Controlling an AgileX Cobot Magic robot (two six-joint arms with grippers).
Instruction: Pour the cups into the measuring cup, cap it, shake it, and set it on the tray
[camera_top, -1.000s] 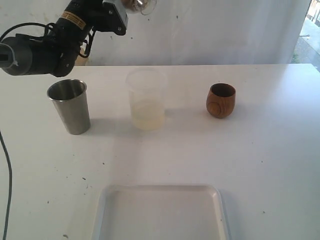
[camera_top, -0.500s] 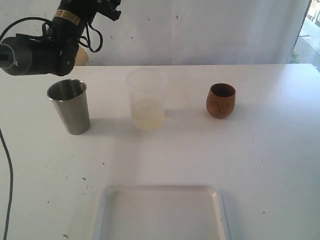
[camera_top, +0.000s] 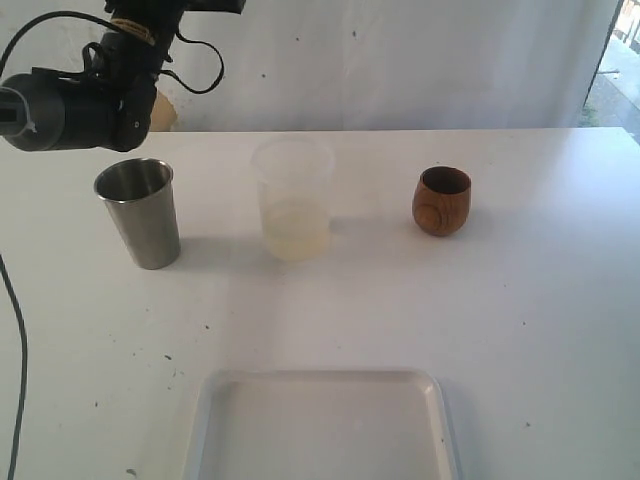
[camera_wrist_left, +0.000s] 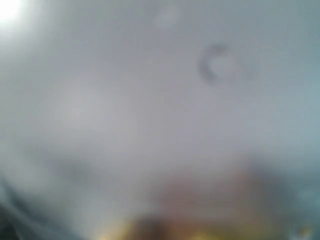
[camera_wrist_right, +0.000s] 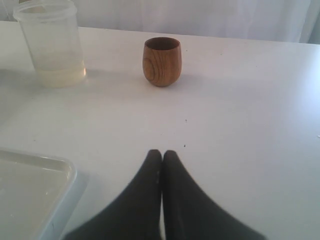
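Three cups in a row on the white worktop (camera_top: 520, 320), and a tray (camera_top: 320, 374) in front.
The steel tumbler (camera_top: 140, 212) stands up on the left, the measuring cup (camera_top: 292, 200) in the middle and the wooden cup (camera_top: 441, 201) on the right, all well apart. The measuring cup has a little pale yellow liquid at the bottom. The tray lies flat, apart from the cups. The left arm (camera_top: 80, 100) is up high at the back, above the tumbler. The left end effector is past the top edge and its own camera is all blurry, so I cannot tell if it is wide or narrow. The right end effector (camera_wrist_right: 161, 152) sits low over the worktop beside the tray, pressed narrow, holding nothing, facing the wooden cup.
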